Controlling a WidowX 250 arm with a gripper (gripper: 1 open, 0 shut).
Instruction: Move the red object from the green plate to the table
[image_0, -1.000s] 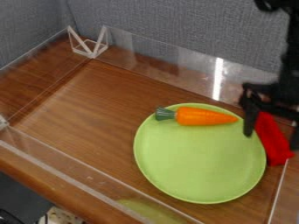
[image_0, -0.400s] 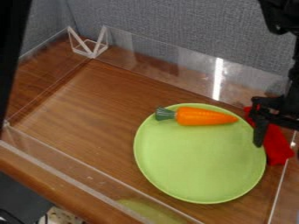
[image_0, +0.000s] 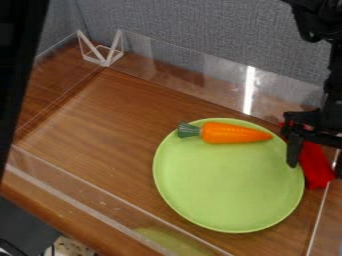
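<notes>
Down at the green plate's right edge, the gripper stands spread wide, fingers straddling the red object; an orange carrot lies on the plate's upper part.

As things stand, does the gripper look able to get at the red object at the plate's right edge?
Probably yes. The gripper hangs open, pointing down right over the red object at the right rim of the green plate. The carrot lies apart to the left; the clear wall close by seems the only constraint.

Claw hides upper part of red object; right finger cut by frame edge.
</notes>
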